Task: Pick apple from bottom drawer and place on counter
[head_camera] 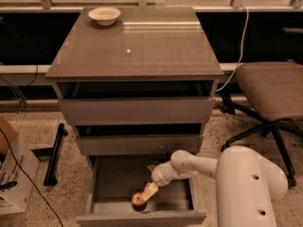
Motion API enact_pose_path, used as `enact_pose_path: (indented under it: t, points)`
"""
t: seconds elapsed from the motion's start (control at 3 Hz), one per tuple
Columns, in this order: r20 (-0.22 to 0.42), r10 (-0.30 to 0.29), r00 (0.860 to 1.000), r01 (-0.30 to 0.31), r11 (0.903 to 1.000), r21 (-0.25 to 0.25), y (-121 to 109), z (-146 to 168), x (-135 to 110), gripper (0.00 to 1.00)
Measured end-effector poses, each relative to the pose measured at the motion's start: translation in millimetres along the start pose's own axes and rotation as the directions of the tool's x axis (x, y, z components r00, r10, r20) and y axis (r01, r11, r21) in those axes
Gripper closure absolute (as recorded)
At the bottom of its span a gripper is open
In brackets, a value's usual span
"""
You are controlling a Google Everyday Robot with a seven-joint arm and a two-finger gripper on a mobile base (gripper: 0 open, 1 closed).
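The bottom drawer (106, 178) is pulled out, its flat front near the lower edge of the camera view. A small red apple (138, 200) with a yellowish patch lies on the drawer floor near the front. My gripper (147, 192) reaches down into the drawer from the right on a white arm, its pale fingers right against the apple's upper right side. The glossy grey-brown counter (142, 46) tops the cabinet above.
A white bowl (104, 15) stands at the counter's back left corner. The two upper drawers (137, 110) stand slightly open. An office chair (272, 91) is at the right, a cardboard box (12, 174) and a black bar (53, 152) on the floor at the left.
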State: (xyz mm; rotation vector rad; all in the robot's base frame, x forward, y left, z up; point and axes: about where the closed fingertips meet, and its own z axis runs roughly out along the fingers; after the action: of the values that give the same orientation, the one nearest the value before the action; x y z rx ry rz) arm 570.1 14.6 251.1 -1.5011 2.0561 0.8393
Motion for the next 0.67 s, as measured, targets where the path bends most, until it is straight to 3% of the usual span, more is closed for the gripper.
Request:
enact_pose_path:
  t: [0.67]
  points:
    - [0.011,0.059,0.998,-0.059,0.9979,-0.026,-16,59,35,0.0]
